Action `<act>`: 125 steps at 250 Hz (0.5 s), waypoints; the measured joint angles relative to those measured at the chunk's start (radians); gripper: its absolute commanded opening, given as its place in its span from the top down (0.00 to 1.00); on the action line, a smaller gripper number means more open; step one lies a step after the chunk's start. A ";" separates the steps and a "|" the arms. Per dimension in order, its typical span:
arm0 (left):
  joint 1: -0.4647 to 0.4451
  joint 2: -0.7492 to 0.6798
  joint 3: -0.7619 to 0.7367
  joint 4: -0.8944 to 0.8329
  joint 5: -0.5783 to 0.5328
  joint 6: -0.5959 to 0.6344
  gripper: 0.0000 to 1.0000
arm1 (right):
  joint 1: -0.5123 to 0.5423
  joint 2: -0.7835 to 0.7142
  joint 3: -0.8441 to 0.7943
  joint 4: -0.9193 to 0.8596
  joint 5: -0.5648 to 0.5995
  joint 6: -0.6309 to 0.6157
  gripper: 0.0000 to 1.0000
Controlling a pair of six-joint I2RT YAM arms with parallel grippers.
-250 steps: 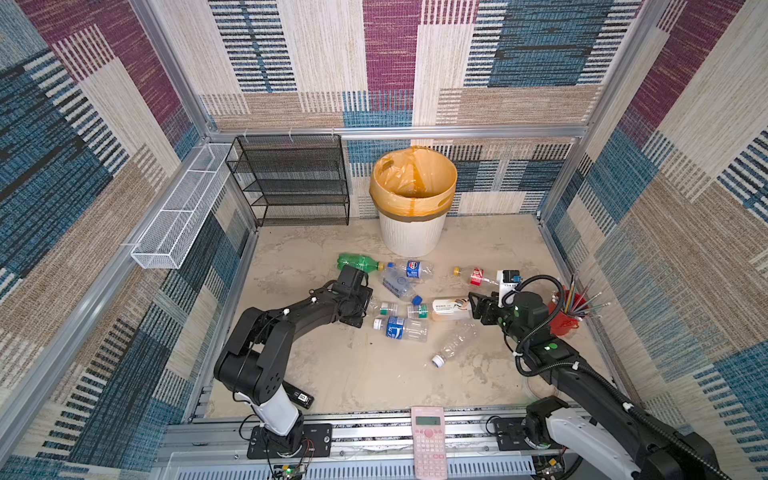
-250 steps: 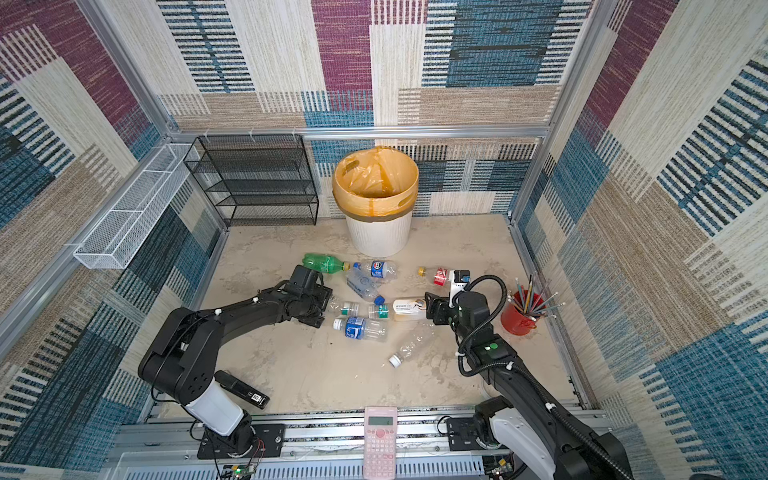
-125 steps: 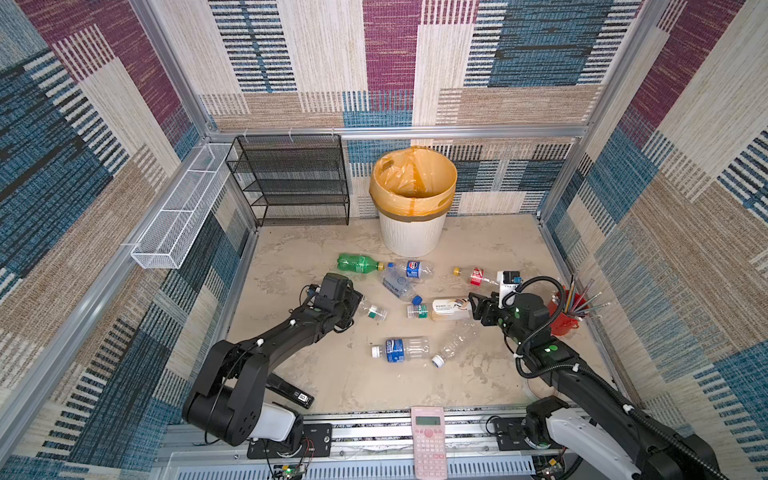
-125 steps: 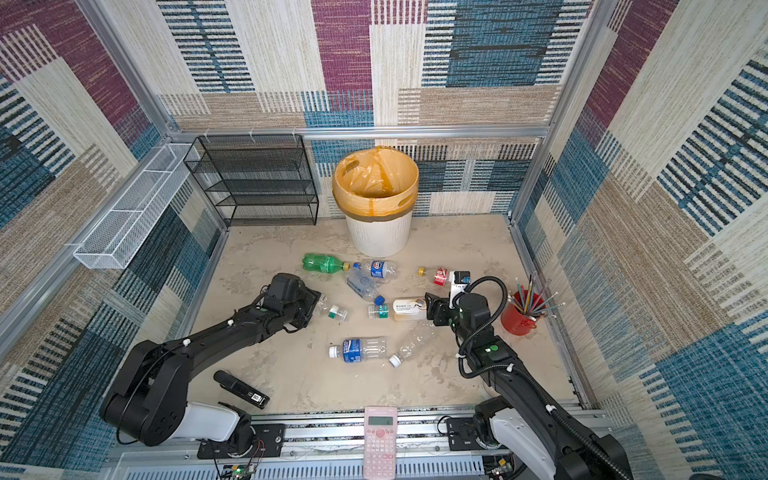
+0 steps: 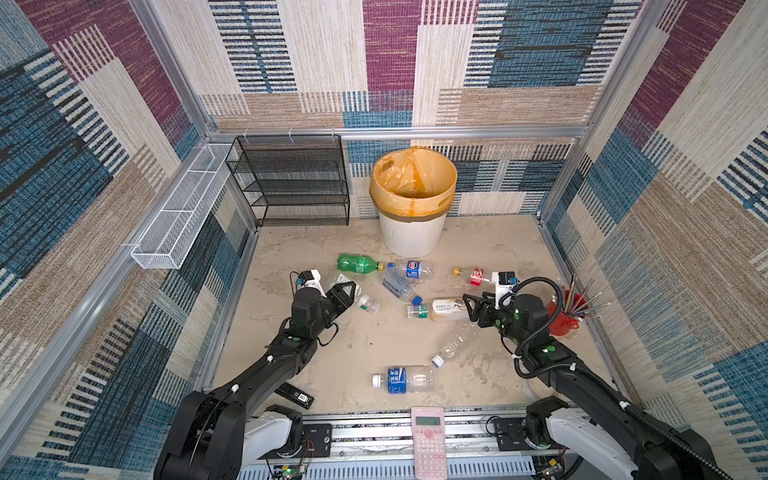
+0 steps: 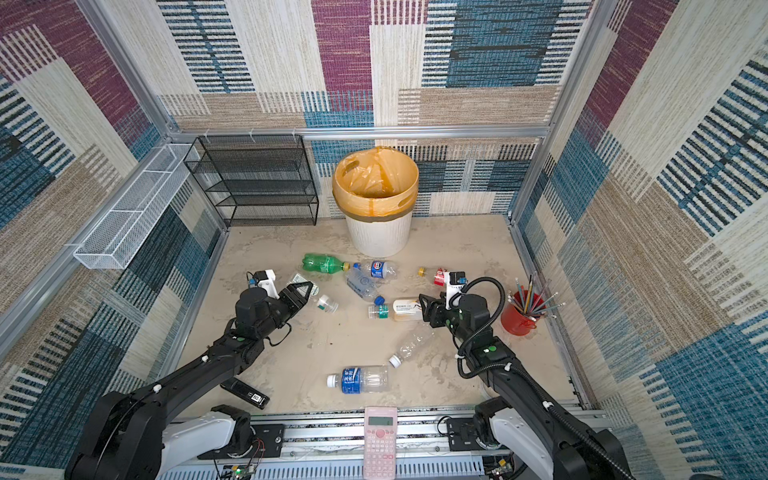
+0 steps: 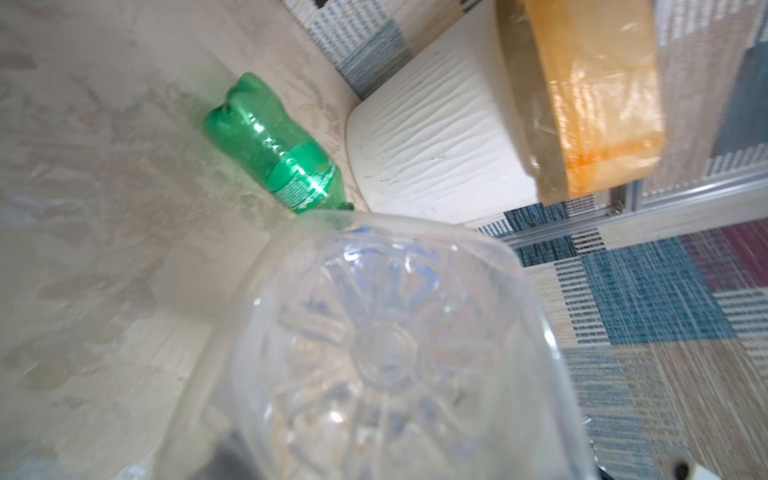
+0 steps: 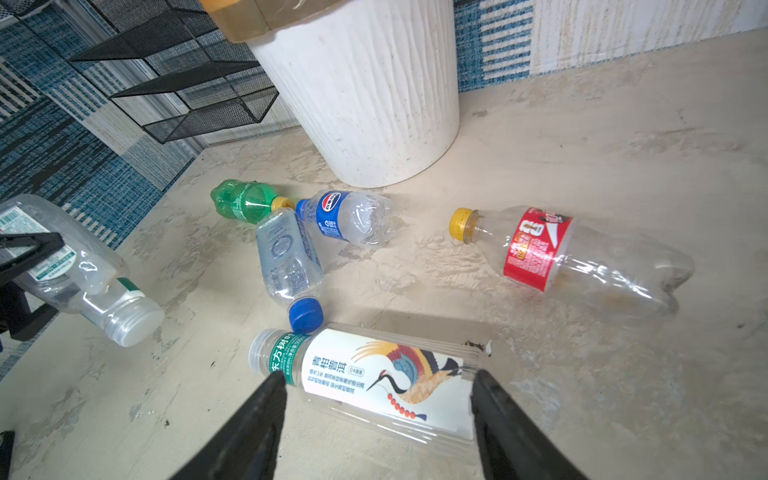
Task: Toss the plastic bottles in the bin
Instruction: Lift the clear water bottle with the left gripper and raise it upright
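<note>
Left end effector (image 5: 348, 291) clamps a glossy clear bottle (image 7: 386, 353); right end effector (image 8: 376, 382), jaws parted, straddles a flat-sided crane-labelled bottle (image 8: 353, 365).

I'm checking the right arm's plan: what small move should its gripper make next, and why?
Probably close the right gripper on the crane-label bottle: its open jaws stand to either side of that bottle, which lies flat and unheld, so a grip must come before carrying it to the bin.

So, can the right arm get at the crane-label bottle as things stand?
Probably yes: the right pincer stands open astride the crane-label bottle, and nothing lies over it.
</note>
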 measured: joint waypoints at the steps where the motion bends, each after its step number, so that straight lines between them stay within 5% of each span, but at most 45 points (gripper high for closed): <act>1: 0.001 -0.003 0.000 0.004 0.002 0.004 0.43 | 0.000 0.001 0.000 0.000 0.000 0.000 0.29; 125: 0.007 -0.177 -0.008 0.042 0.093 0.235 0.43 | 0.000 0.035 0.014 0.015 -0.018 0.008 0.30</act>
